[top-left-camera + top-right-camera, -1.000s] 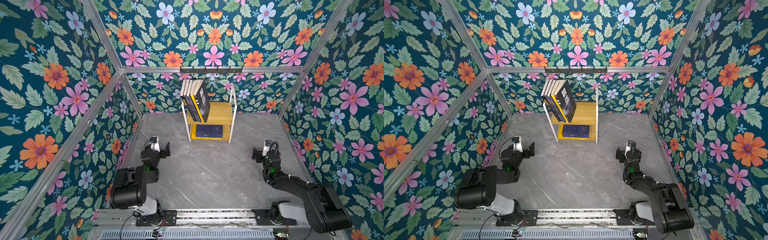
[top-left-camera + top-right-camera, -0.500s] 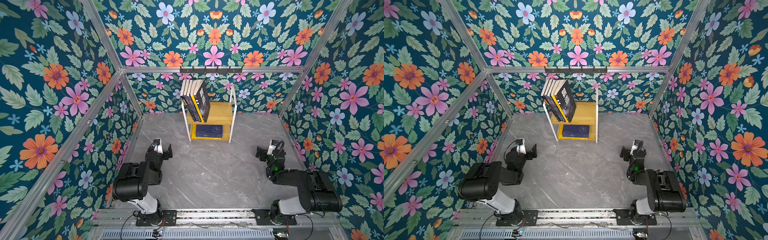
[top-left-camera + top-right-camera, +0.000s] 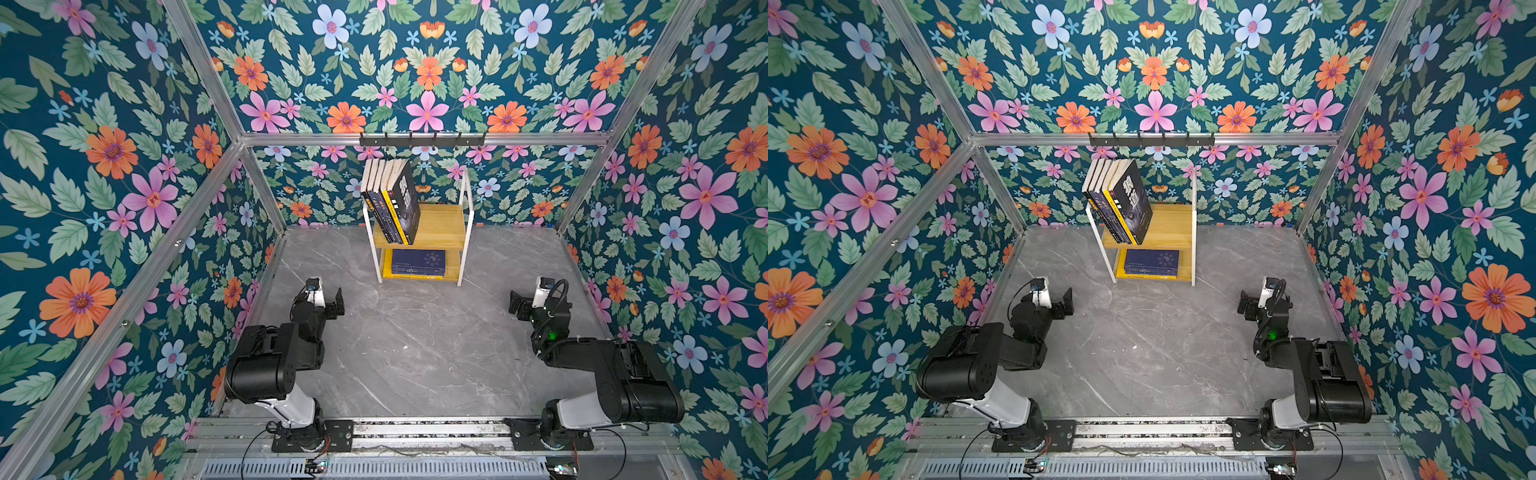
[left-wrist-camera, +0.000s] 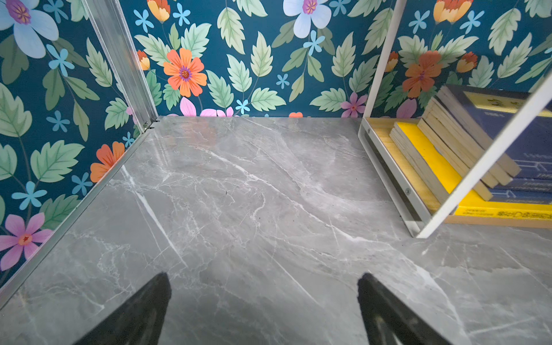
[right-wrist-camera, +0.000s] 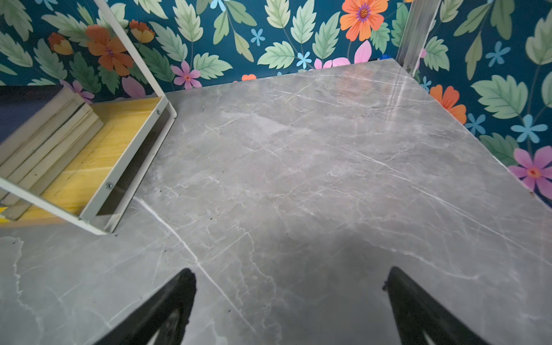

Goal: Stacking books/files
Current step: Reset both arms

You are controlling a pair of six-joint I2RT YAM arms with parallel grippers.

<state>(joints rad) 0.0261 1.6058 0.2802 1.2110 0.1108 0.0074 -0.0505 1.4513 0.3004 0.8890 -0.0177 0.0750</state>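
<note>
Black left gripper [image 4: 263, 283] & black right gripper [image 5: 289, 277] both gape empty over grey marble table [image 3: 415, 345]; dark leaning paperbacks [image 3: 392, 203] on white-framed wooden rack [image 3: 440, 224] top, flat navy-yellow stack [image 3: 417, 262] below, so nudging leaners prob. topples them.

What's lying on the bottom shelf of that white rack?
A flat stack of books: a navy book on top, a yellow book lowest. The covers between are hidden; only navy spines and page edges show.
</note>
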